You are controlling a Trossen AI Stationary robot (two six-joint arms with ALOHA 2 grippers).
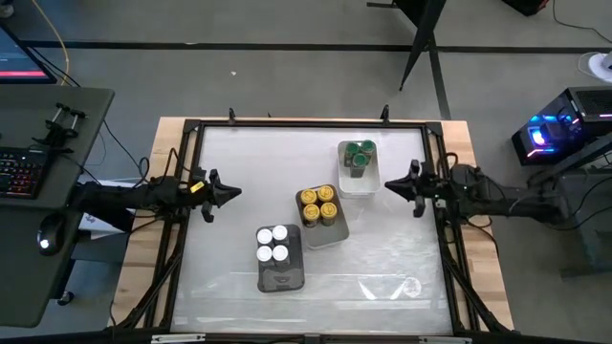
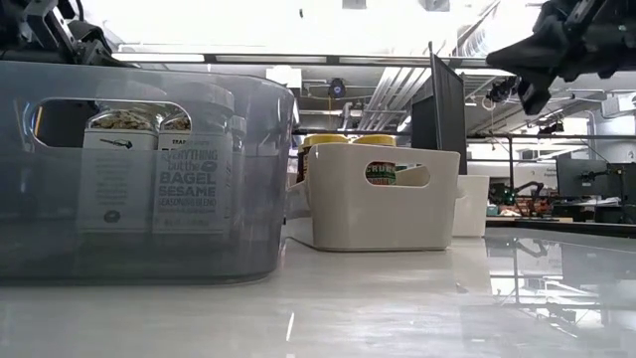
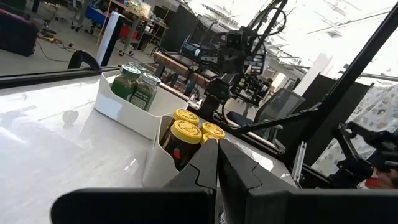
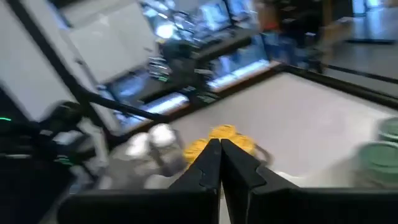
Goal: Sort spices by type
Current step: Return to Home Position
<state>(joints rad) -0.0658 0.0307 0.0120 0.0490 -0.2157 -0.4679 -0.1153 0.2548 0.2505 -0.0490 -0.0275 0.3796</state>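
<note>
1. Table (image 1: 239, 153): three trays are found grouped near its middle. The pale tray (image 1: 330, 235) is taken as the reference.

2. Pale tray: four yellow-lidded jars (image 1: 318, 204) are held upright inside it, packed together.

3. Dark tray (image 1: 283, 279): it is set just beside the pale tray, on the left arm's side. Whether the two touch cannot be determined. Four white-lidded jars (image 1: 273, 244) are stood in a square at the end nearer the pale tray.

4. Clear tray (image 1: 359, 185): it is placed just beside the pale tray's opposite corner, on the right arm's side. Three green-lidded jars (image 1: 359, 154) are stood upright in it.

5. Left gripper (image 1: 232, 193): it is held above the table, well apart from the pale tray on the left side. Its fingers are pressed together with nothing between them.

6. Right gripper (image 1: 389, 184): it is held raised on the far side of the pale tray, near the clear tray. Its fingers are likewise pressed together and empty.
</note>
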